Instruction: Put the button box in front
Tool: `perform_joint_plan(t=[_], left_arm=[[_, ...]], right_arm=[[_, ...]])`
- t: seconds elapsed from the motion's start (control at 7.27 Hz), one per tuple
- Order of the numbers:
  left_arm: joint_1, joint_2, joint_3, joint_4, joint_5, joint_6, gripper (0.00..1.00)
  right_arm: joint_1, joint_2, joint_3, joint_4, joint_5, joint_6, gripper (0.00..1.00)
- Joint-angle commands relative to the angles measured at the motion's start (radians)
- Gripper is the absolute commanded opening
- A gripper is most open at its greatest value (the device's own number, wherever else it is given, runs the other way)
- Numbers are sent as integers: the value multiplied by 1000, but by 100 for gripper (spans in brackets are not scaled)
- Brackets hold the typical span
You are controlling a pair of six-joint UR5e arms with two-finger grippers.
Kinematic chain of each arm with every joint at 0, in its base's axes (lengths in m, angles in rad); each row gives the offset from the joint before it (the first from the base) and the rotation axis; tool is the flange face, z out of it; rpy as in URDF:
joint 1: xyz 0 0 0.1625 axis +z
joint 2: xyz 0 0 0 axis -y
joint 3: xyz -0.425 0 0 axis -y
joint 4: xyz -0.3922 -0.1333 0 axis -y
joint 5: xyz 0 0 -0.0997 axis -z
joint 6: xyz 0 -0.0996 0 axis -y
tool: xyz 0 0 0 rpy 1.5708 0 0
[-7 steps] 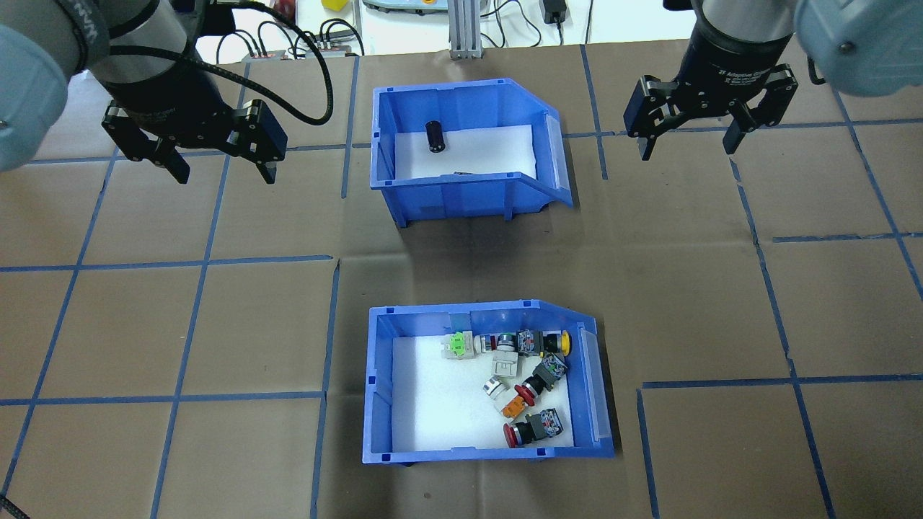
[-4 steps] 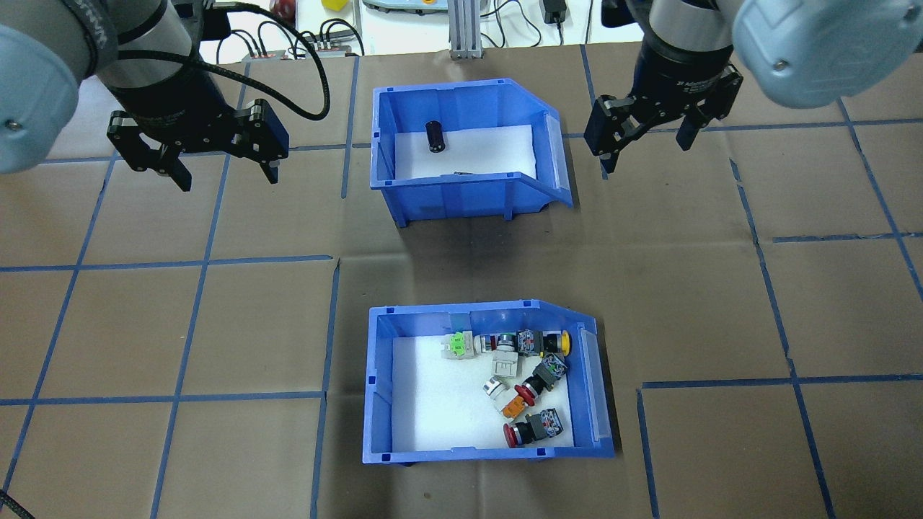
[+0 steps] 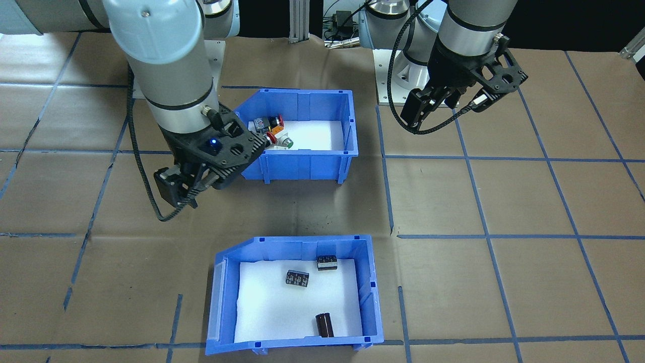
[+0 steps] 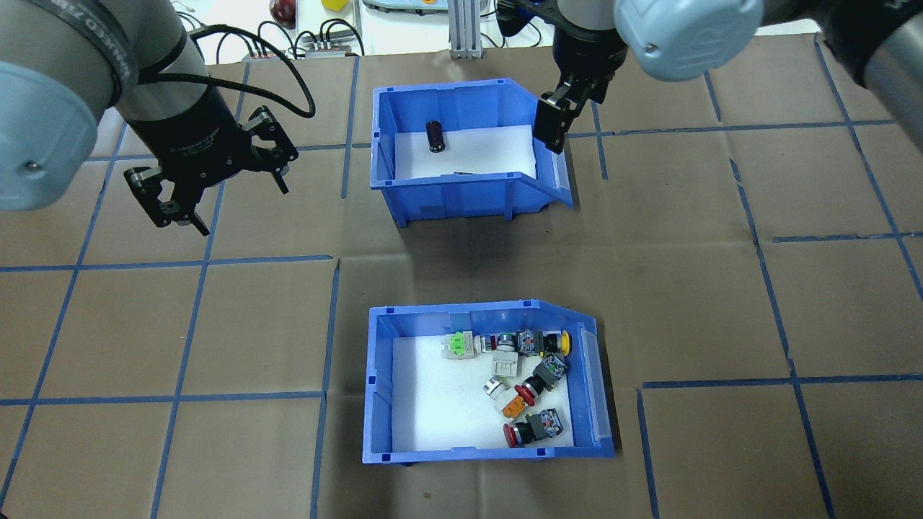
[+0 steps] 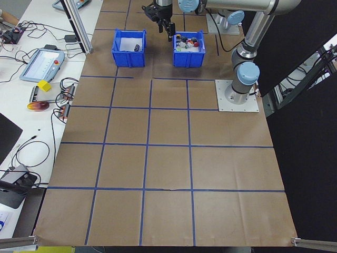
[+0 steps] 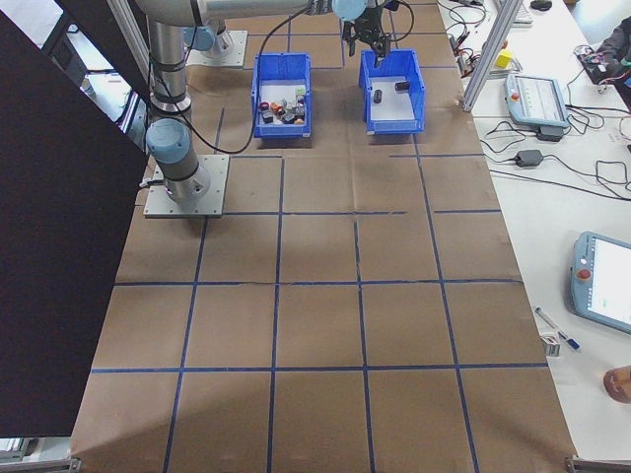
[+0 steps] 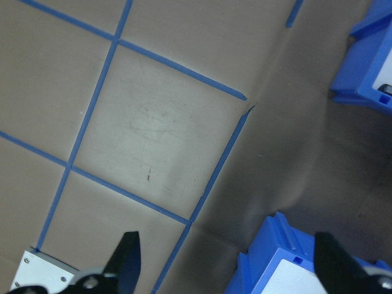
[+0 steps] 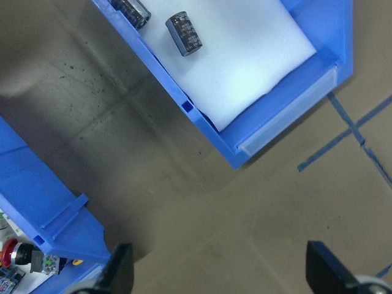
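So in the last second the right gripper [image 4: 554, 130] swung in a lot from the right side of the overhead view and turned; it's now edge-on right over the open-front corner of the far blue bin [image 4: 461, 194], jaws spread wide in its wrist cam. The left gripper [image 4: 220, 198] dropped down a bit toward the near side and rotated, so its fingers [image 4: 198, 225] now sit on a diagonal, also spread.

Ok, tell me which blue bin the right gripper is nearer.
The bin with black parts, farther from the robot; the right gripper hovers at its open end. The button box sits nearer the robot.
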Motion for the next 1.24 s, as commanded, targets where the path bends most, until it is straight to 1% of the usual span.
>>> perform_joint_plan(t=[0.0, 0.14, 0.28, 0.41, 0.55, 0.69, 0.83, 0.96, 1.1], left_arm=[[-67, 38, -72, 0, -1, -284, 99], [-111, 38, -80, 0, -1, -377, 99], [-159, 37, -104, 2, 0, -491, 99], [-208, 32, -141, 11, 0, -591, 99], [-260, 23, -181, 90, 0, -705, 99], [-300, 20, -219, 164, -1, -757, 99], [-321, 36, -251, 183, -56, -805, 99], [-323, 40, -290, 172, -181, -809, 99], [-323, 41, -326, 191, -251, -813, 99]], right_arm=[[73, 130, -127, -5, 6, -86, 100], [94, 170, -162, -5, 5, -164, 100], [126, 221, -182, -7, 12, -187, 100], [166, 258, -216, -8, 5, -236, 100], [182, 311, -245, -37, -1, -288, 100], [193, 330, -242, -37, -1, -292, 100], [197, 333, -226, -27, 0, -293, 100], [197, 352, -206, -39, -1, -293, 100], [202, 362, -195, -42, -1, -298, 100]])
